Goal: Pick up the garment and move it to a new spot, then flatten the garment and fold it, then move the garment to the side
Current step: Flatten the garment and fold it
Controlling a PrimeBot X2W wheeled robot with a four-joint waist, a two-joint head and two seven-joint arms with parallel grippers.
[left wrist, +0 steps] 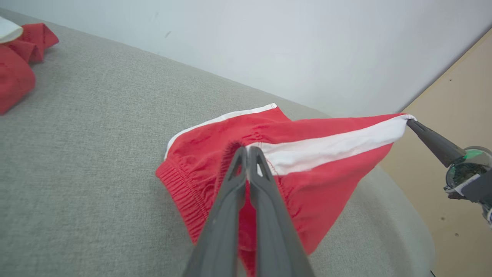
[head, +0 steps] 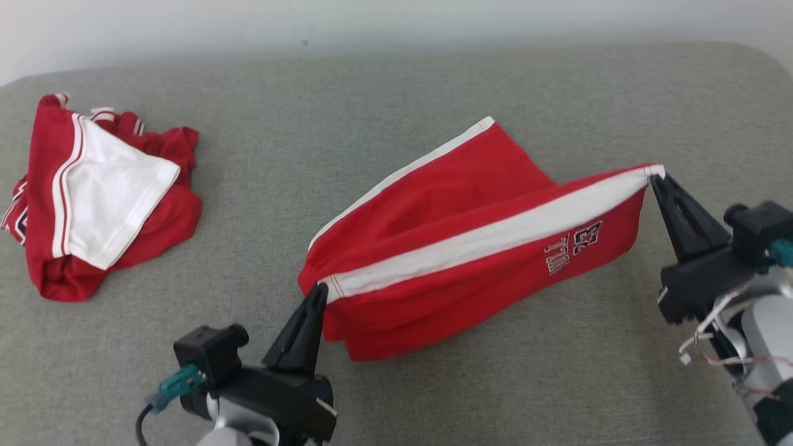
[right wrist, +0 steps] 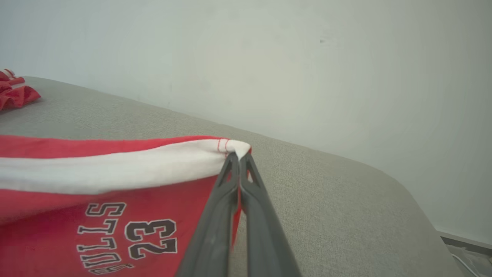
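Observation:
The garment is a pair of red shorts with a white side stripe and the number 23 printed near the hem. It hangs stretched between both grippers above the grey cushion, its far leg trailing on the fabric. My left gripper is shut on the elastic waistband. My right gripper is shut on the hem corner at the stripe's end. In the left wrist view the right gripper pinches the far corner of the garment.
A second red and white garment lies crumpled at the far left of the grey cushion. A pale wall runs behind the cushion. A wooden panel stands past the cushion's right edge.

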